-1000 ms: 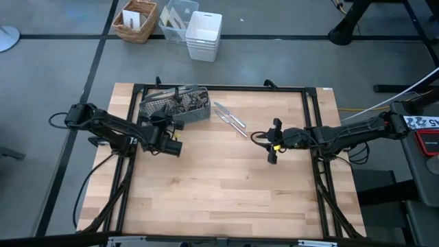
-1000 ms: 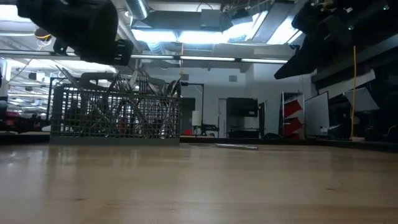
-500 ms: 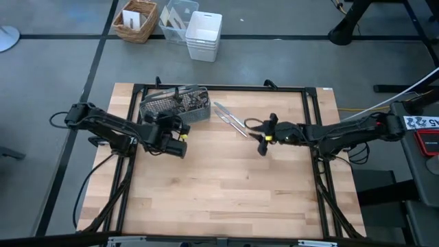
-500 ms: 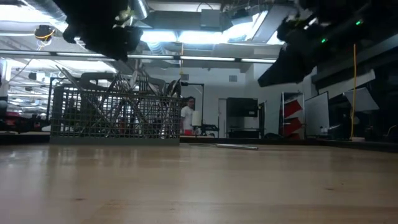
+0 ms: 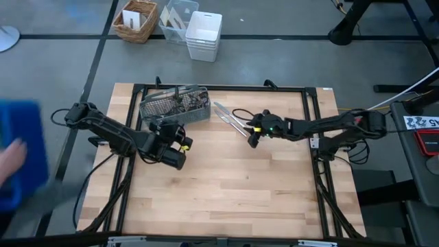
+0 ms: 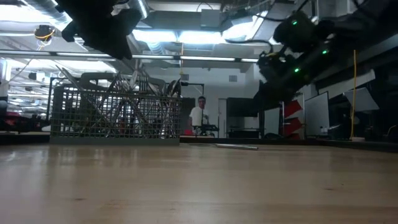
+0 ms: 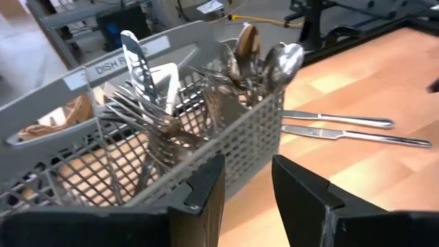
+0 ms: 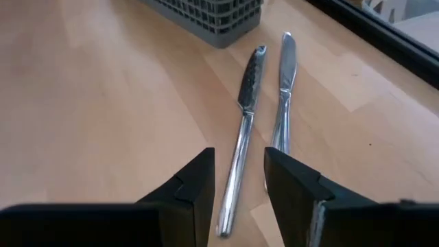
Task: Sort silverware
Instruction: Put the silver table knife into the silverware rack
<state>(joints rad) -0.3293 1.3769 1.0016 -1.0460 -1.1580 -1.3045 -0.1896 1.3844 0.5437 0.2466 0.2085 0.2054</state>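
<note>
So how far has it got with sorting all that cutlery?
Barely started, by the look of it. Done: nothing yet; two knives lie side by side on the table beside the caddy. In hand: nothing is held; the right gripper hovers by the knives with open jaws, and the left gripper faces the caddy, open too. Left: both knives and the caddy's forks and spoons.

Shiny silver metal knives lie on the light brown wooden worktop; the wire-mesh caddy is grey.

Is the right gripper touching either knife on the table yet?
Apart. The right wrist view shows the right gripper open above the two knives, with open air between its fingers and them.
</note>
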